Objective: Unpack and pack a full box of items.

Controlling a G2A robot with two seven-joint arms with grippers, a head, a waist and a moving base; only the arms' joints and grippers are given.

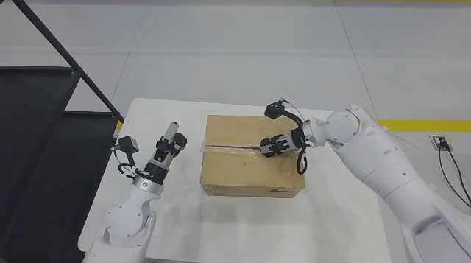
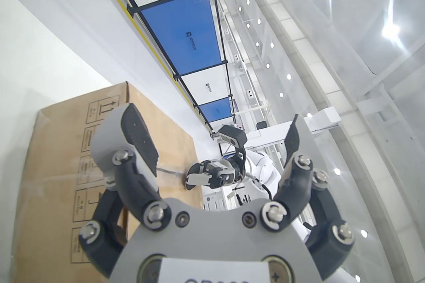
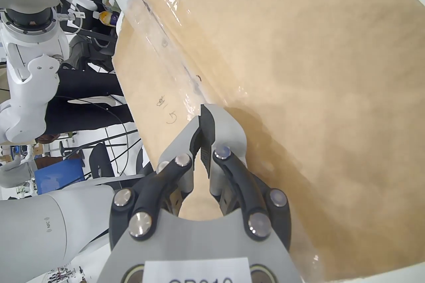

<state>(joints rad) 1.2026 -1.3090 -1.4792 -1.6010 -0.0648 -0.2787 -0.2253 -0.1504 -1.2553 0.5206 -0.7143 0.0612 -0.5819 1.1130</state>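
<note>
The sealed box [image 1: 252,166] sits mid table [image 1: 346,211]. The right hand [image 3: 203,118], pinched closed, rests its tip on the tape [image 3: 156,29] seam, probably to slit it; the left hand [image 2: 212,128] hangs wide beside the box.

One white tabletop [image 1: 184,211] carries one closed cardboard box [image 1: 250,167]. One strip of clear tape [image 1: 229,147] runs along the box's top seam. There are two robot tools, each with two fingers: one left tool [image 1: 174,133] just beside the box and one right tool [image 1: 266,147] over its top. One column of printed handling symbols [image 2: 83,201] marks one box side; their exact number cannot be told.
</note>
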